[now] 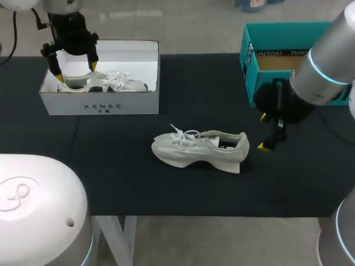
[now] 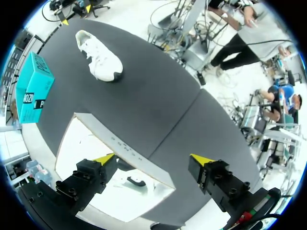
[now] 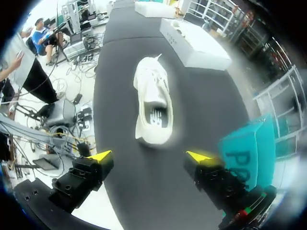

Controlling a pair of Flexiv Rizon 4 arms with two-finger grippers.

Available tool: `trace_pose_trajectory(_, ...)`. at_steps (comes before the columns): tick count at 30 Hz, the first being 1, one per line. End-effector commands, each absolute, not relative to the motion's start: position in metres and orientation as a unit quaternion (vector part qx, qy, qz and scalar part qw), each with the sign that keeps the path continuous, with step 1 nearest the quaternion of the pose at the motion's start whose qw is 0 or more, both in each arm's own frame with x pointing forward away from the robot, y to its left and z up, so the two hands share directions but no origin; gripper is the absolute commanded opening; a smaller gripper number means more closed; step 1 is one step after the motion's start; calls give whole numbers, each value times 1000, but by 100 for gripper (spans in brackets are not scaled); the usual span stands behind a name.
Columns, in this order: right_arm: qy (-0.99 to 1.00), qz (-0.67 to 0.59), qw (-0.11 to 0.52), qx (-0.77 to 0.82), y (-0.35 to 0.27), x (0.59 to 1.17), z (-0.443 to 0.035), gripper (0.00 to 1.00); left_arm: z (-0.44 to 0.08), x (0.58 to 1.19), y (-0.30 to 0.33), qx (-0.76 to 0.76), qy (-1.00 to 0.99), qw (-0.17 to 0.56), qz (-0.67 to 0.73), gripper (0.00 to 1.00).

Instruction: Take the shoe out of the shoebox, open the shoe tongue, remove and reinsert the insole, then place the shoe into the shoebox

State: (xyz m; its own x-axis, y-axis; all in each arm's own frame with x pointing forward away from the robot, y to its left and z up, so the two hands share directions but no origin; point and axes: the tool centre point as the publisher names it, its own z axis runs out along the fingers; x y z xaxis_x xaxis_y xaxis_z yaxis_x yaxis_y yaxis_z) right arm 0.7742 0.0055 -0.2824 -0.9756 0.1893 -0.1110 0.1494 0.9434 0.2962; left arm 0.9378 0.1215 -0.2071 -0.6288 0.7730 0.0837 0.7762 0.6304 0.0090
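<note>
Head view: the shoe (image 1: 199,148) is laid out at four o'clock of the shoebox (image 1: 102,103), later steps judged pending, left gripper (image 1: 76,72) and right gripper (image 1: 265,132) spread empty.

the table (image 1: 138,188) wears a dark matte cover that fills the head view from 9 to 3 o'clock. a straight seam (image 2: 175,122) crosses the cover. a white leg (image 1: 117,235) stands under the near edge at 7 o'clock.
</note>
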Motion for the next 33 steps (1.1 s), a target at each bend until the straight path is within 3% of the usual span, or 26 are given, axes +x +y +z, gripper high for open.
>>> trace_pose_trajectory(1,988,157,1,3,15,800,-304,100,-207,937,122,-430,-902,35,-23,100)
trace_pose_trajectory(10,961,262,-30,79,8,820,-326,100,-207,937,122,-430,-902,35,-23,100)
trace_pose_trajectory(29,972,223,-41,67,12,818,-332,100,-207,937,122,-430,-902,35,-23,100)
trace_pose_trajectory(33,920,385,8,69,15,812,-326,100,-207,937,122,-430,-902,35,-23,100)
